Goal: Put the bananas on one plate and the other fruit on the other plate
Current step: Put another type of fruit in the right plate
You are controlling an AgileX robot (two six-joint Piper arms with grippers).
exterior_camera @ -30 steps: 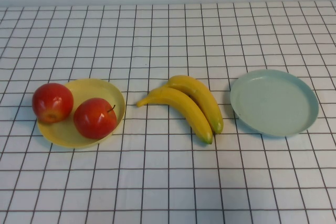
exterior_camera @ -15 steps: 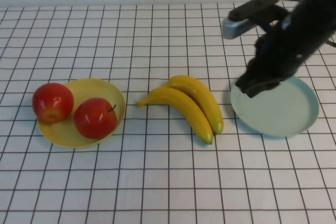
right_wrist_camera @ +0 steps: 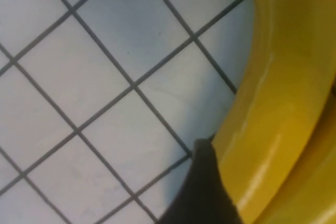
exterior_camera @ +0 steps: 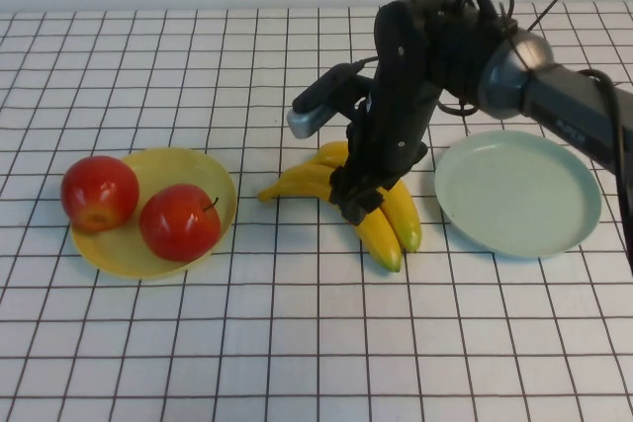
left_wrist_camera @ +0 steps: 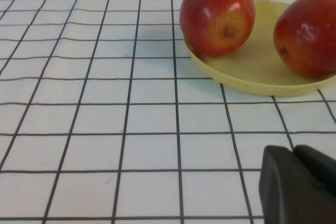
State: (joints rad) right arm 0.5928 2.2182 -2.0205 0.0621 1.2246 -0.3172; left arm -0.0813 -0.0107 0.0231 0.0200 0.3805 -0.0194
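The bananas [exterior_camera: 389, 228] lie side by side in the middle of the table, between the two plates. My right gripper [exterior_camera: 358, 207] is down on them from above; its arm hides their middle. In the right wrist view the bananas [right_wrist_camera: 283, 93] fill the right side and one dark finger [right_wrist_camera: 207, 192] stands against their side; the other finger is out of view. The pale blue-green plate [exterior_camera: 517, 193] sits to the right with nothing on it. Two red apples [exterior_camera: 98, 192] [exterior_camera: 178, 221] rest on the pale yellow plate [exterior_camera: 203, 170] at the left. My left gripper [left_wrist_camera: 294, 153] is shut, low near that plate [left_wrist_camera: 252, 74].
A white cloth with a black grid covers the table. The right arm reaches in from the right over the blue-green plate's far side. The left wrist view shows both apples [left_wrist_camera: 217, 8] [left_wrist_camera: 310, 32] on the yellow plate.
The right arm came into view from the right, swung left past the blue-green plate and came down onto the bananas. The fruit and plates have not moved.
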